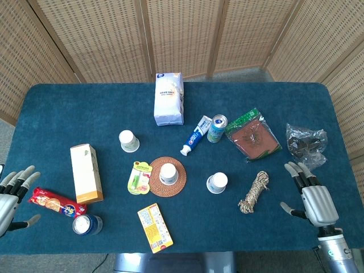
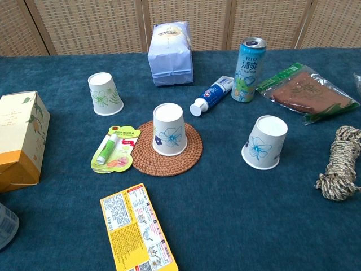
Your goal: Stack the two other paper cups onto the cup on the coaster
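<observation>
Right hand open, right paper cup well apart leftward

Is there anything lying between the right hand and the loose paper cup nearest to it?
Partly. A coil of rope lies on the cloth between the right hand and the nearest loose cup. It is low and sits a little nearer the robot than the cup, so it may only hinder a low reach.

Open worktop lies between the right hand and the right cup, though the rope coil partly blocks it. The lip balm card seems to touch the coaster, and the toothpaste and can stand behind it.
</observation>
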Controlling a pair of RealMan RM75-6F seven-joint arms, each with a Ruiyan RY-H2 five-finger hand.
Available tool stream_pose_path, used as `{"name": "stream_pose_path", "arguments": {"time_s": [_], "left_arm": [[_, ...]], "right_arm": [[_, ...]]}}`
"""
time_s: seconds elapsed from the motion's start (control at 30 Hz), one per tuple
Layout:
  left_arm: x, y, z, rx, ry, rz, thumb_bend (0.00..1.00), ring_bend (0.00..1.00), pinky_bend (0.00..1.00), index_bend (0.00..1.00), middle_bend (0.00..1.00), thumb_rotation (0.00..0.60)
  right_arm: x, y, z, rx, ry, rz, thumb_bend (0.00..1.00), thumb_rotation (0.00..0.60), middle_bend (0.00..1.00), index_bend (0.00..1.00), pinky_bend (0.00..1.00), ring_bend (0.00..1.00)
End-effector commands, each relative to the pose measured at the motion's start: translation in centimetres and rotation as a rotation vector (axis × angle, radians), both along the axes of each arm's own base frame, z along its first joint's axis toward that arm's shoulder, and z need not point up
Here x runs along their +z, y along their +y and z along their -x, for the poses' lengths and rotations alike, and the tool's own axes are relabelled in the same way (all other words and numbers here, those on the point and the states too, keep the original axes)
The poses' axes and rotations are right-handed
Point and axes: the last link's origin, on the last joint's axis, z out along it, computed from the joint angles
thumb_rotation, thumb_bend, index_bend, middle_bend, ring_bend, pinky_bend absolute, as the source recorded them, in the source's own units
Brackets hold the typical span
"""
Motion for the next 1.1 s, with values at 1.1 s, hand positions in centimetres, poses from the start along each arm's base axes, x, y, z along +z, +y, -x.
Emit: {"name": "stream_pose_path", "arguments": {"time_s": [1.1], "left_arm": [[1.0,0.2,0.3,0.032,-0.033,-0.026,0.22,0.00,0.00,0.00,0.00,0.600]], "right_arm": [[-9.9,-5.5,-9.0,0.223,-0.011,-0.319,0.22,0.600,0.00,0.00,0.25,0.00]]}}
